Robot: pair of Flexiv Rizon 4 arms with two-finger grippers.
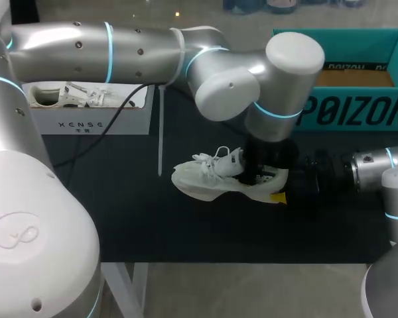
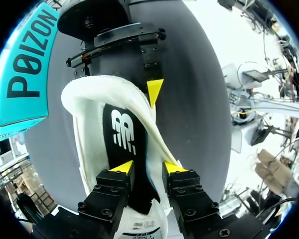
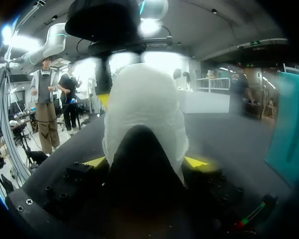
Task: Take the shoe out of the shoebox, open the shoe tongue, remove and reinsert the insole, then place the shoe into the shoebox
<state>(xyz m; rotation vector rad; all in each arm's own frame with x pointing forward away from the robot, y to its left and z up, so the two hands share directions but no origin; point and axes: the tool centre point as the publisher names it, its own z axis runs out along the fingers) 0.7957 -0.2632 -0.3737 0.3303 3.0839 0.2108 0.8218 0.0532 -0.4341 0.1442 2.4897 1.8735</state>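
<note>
A white shoe (image 1: 205, 180) lies on the black mat, toe to the left. My right gripper (image 3: 145, 162) comes in from the right and is shut on its heel (image 3: 144, 104), one yellow tip on each side. My left gripper (image 2: 147, 167) hangs over the shoe's opening from above, its fingers a little apart. The black insole (image 2: 122, 134) lies inside the shoe, its edge and the shoe's side wall running between my left fingers. One yellow fingertip (image 2: 154, 92) of my right gripper shows against the heel. The teal shoebox (image 1: 358, 109) stands open at the back right.
A white box (image 1: 86, 122) with pale items in it stands at the back left. A thin white strap end hangs from my left arm beside it. The mat's front edge (image 1: 186, 260) runs close below the shoe.
</note>
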